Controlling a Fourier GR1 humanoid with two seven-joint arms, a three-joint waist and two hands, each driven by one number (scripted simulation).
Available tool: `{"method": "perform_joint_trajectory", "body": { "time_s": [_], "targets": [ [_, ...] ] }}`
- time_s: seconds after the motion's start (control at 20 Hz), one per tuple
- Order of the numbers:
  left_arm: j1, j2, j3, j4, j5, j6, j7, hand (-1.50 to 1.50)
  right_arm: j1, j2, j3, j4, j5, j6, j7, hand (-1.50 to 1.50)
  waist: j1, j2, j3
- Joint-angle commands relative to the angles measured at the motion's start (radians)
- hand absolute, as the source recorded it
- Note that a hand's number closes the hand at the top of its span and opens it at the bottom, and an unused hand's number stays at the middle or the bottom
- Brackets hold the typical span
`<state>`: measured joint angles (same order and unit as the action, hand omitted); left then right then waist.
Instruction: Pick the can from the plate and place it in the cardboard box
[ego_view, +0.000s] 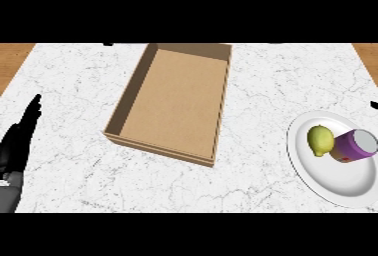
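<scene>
The left hand (18, 145) rests open, fingers straight, at the counter's left edge; only a fingertip of the right hand is in view. The can (355, 146) sits on the plate (347, 190), touching a lemon (320, 140), far across from that hand, beyond the cardboard box (173, 102). A clean pick likely means gripping from the side away from the lemon.

I am seeing one cardboard box (171, 102), one white plate (341, 187), one can (355, 146) sitting on it, one yellow-green lemon (320, 140) lying beside the can, my left hand and a fingertip of my right hand showing
</scene>
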<state>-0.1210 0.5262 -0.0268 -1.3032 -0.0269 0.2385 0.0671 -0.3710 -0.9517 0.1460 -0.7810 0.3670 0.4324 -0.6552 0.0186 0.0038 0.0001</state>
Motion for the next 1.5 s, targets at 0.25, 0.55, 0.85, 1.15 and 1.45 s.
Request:
{"method": "perform_joint_trajectory", "body": {
  "time_s": [0.25,0.55,0.85,1.15,1.45],
  "targets": [
    [0.011,-0.061,0.009,-0.015,-0.065,0.024,0.011,0.00,-0.124,0.137,0.053,0.071,0.175,-0.008,0.116,-1.50,-0.007,-0.002,0.000],
    [0.066,-0.074,0.057,0.003,-0.063,-0.042,-0.069,0.00,-0.178,0.100,-0.003,0.148,0.231,0.054,0.024,-1.50,-0.007,-0.001,0.000],
    [0.046,-0.098,0.079,-0.045,-0.109,-0.042,0.000,0.00,-0.035,0.135,-0.052,0.012,0.228,0.035,0.011,-1.50,-0.020,-0.005,0.000],
    [0.020,-0.082,0.120,-0.043,-0.112,-0.073,0.020,0.00,-0.078,0.187,-0.068,0.002,0.221,0.073,-0.003,-1.50,-0.015,-0.003,0.000],
    [0.014,-0.100,0.131,-0.049,-0.130,-0.097,0.038,0.00,0.064,0.122,-0.101,-0.267,0.185,0.181,0.098,-1.50,-0.025,-0.006,-0.001]
  ]
}}
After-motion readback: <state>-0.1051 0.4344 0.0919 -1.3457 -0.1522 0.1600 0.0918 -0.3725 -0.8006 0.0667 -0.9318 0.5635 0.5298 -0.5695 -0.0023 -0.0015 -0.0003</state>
